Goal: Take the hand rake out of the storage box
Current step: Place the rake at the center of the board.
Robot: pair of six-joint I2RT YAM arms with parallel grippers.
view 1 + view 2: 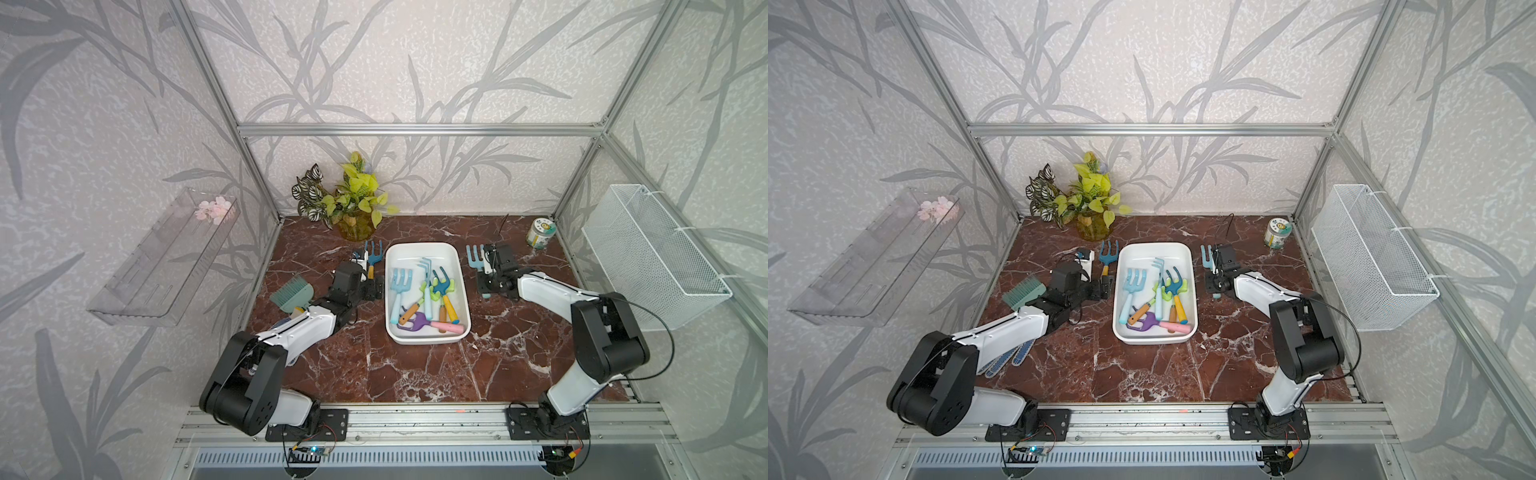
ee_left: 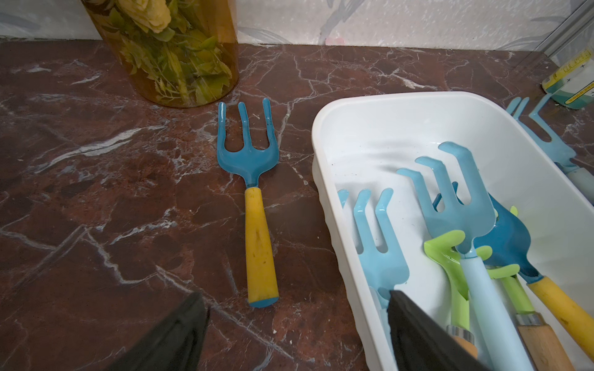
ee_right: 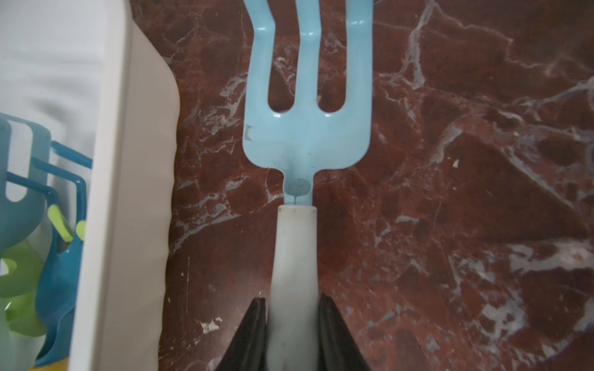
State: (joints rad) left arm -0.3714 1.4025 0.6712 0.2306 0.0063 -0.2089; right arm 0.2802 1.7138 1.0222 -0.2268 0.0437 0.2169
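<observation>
The white storage box [image 1: 464, 286] [image 1: 1194, 286] stands mid-table and holds several hand rakes, among them a light blue one [image 1: 400, 280] and a dark blue one with a yellow handle [image 1: 444, 289]. My right gripper [image 1: 485, 273] [image 3: 292, 302] is shut on the white handle of a light blue hand rake [image 1: 473, 255] [image 3: 305, 135], low over the marble just outside the box's right wall [image 3: 115, 192]. My left gripper [image 1: 376, 289] [image 2: 295, 294] is open and empty beside the box's left wall [image 2: 324, 180]. A blue fork with a yellow handle [image 2: 254, 180] lies on the table ahead of it.
An amber vase of plants [image 1: 355, 224] stands at the back, and a jar [image 1: 540, 232] at the back right. A green brush [image 1: 291, 293] and a dotted glove [image 1: 1013, 357] lie by the left arm. A wire basket [image 1: 652, 257] and a clear tray [image 1: 166, 257] hang on the side walls.
</observation>
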